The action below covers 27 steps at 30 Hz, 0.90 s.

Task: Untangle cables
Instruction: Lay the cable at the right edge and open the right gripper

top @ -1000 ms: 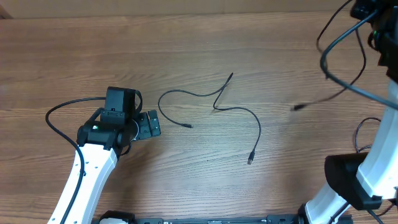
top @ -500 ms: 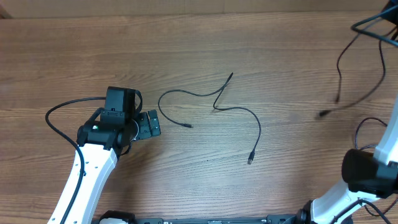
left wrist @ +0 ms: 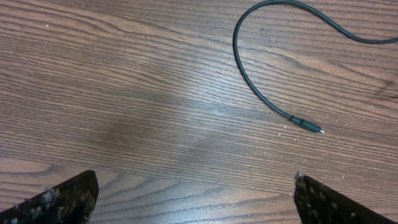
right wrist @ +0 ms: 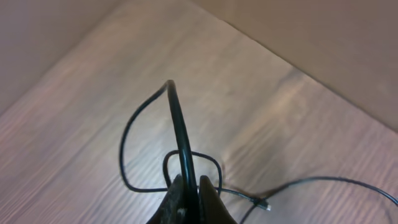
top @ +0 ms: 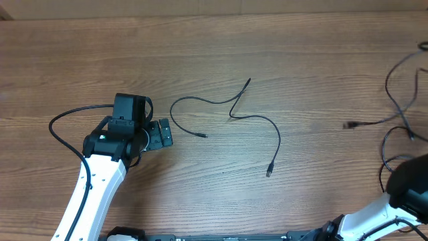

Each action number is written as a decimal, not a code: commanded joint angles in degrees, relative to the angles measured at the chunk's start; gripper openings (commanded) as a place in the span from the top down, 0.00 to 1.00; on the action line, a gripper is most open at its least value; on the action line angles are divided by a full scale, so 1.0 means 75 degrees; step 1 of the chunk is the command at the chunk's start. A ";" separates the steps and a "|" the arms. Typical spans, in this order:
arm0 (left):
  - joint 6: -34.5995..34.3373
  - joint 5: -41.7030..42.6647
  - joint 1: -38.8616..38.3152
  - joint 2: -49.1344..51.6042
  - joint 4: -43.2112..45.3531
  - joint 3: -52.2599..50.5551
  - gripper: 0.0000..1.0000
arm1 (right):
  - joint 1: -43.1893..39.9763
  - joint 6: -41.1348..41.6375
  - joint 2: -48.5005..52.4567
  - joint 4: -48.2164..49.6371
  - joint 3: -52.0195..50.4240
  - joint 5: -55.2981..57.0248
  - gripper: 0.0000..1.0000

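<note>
While the left gripper sits low over the brown wood-grain table, the thin black cable with small silver plugs lies flat just beyond it, sprawled toward the middle of the table. Its nearer plug tip is ahead of the jaws and off to the side of the right-hand finger in the left wrist view, and the strand behind that plug runs diagonally up and away. I see the left jaws spread wide with only bare wood between them, touching nothing.

My right gripper is outside the overhead view. Its own camera shows the jaws pinched tight on a second thin black cable, which rises from the fingers and loops back down. Overhead, that cable's dangling plug is near the right edge, well apart from the first cable.

I judge the left arm far nearer the loose cable; it would need to go forward and sideways to straddle the plug.
</note>
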 commanded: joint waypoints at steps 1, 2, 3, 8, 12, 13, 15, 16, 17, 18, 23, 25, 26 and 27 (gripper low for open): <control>0.0201 0.0038 0.0032 0.0012 0.0009 0.0143 0.00 | -0.0557 0.0469 -0.0064 0.0178 -0.0306 -0.0189 0.96; 0.0201 0.0038 0.0032 0.0012 0.0009 0.0143 0.00 | -0.0694 0.0586 -0.0064 0.0224 -0.0388 -0.0219 0.96; 0.0201 0.0038 0.0032 0.0012 0.0009 0.0140 0.00 | -0.0854 0.0685 -0.0064 0.0283 -0.0472 -0.0286 0.96; 0.0201 0.0038 0.0032 0.0012 0.0009 0.0140 0.00 | -0.1443 0.0723 -0.0064 0.0635 -0.0947 -0.0982 0.96; 0.0201 0.0038 0.0032 0.0012 0.0009 0.0143 0.00 | -0.1676 0.0726 -0.0064 0.0880 -0.1376 -0.1303 0.95; 0.0201 0.0038 0.0032 0.0012 0.0009 0.0143 0.00 | -0.1682 0.0723 -0.0064 0.0924 -0.1480 -0.1303 0.94; 0.0201 0.0038 0.0032 0.0012 0.0009 0.0140 0.00 | -0.1682 0.0723 -0.0064 0.1026 -0.1649 -0.1306 0.83; 0.0201 0.0038 0.0032 0.0012 0.0009 0.0143 0.00 | -0.1682 0.0726 -0.0064 0.1052 -0.1737 -0.1306 0.68; 0.0201 0.0038 0.0032 0.0012 0.0009 0.0143 0.00 | -0.1682 0.0726 -0.0064 0.1061 -0.1830 -0.1306 0.47; 0.0201 0.0038 0.0032 0.0012 0.0009 0.0140 0.00 | -0.1676 0.0726 -0.0064 0.1046 -0.1853 -0.1311 0.25; 0.0201 0.0038 0.0032 0.0012 0.0009 0.0140 0.00 | -0.1667 0.0723 -0.0064 0.0935 -0.1891 -0.1953 0.00; 0.0201 0.0038 0.0032 0.0012 0.0009 0.0143 0.00 | -0.1667 0.0717 -0.0064 0.0833 -0.1891 -0.2401 0.00; 0.0201 0.0038 0.0032 0.0012 0.0009 0.0140 0.00 | -0.1667 0.0714 -0.0064 0.0772 -0.1891 -0.2614 0.00; 0.0201 0.0038 0.0032 0.0012 0.0009 0.0143 0.00 | -0.1667 0.0682 -0.0064 0.0682 -0.1891 -0.2862 0.00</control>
